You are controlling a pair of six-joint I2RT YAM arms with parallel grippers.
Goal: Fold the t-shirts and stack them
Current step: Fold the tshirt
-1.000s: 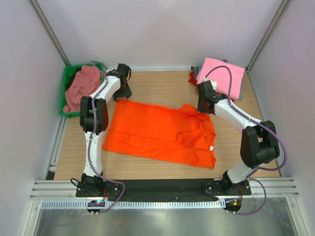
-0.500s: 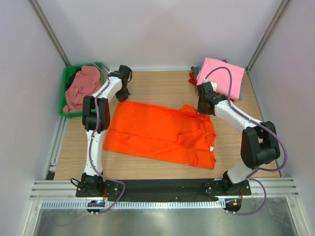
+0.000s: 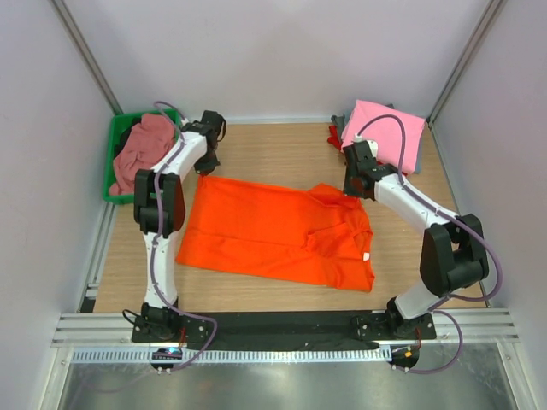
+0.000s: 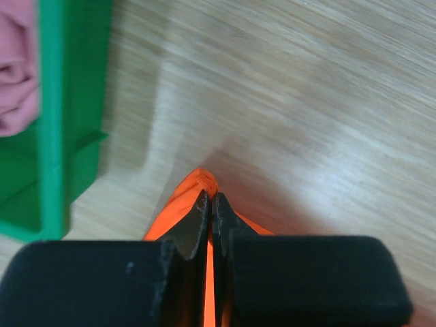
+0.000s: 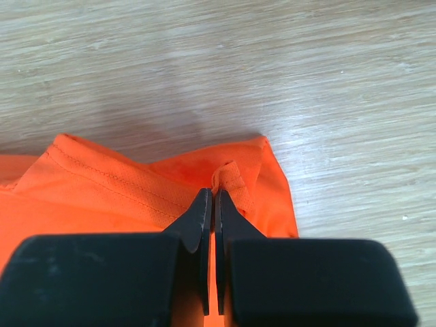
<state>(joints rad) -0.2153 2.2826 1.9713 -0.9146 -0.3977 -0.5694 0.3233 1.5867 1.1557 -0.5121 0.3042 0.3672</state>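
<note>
A bright orange t-shirt (image 3: 273, 231) lies spread across the wooden table (image 3: 282, 145), its white neck label (image 3: 368, 257) at the right edge. My left gripper (image 3: 205, 167) is shut on the shirt's far left corner (image 4: 197, 184), orange cloth pinched between the jaws. My right gripper (image 3: 353, 190) is shut on the far right corner (image 5: 235, 178), a small fold bunched at the tips. A pink t-shirt (image 3: 385, 132) tops a folded pile at the back right, red and grey cloth showing under it. A dusty-pink t-shirt (image 3: 141, 152) is heaped in the bin.
A green plastic bin (image 3: 115, 145) stands at the back left corner, close beside my left gripper; its wall (image 4: 51, 116) shows in the left wrist view. White walls enclose the table on three sides. A metal rail runs along the near edge.
My left gripper has closed on the orange shirt's far left corner and shifted slightly left towards the bin. The right arm has held still, shut on its corner.
</note>
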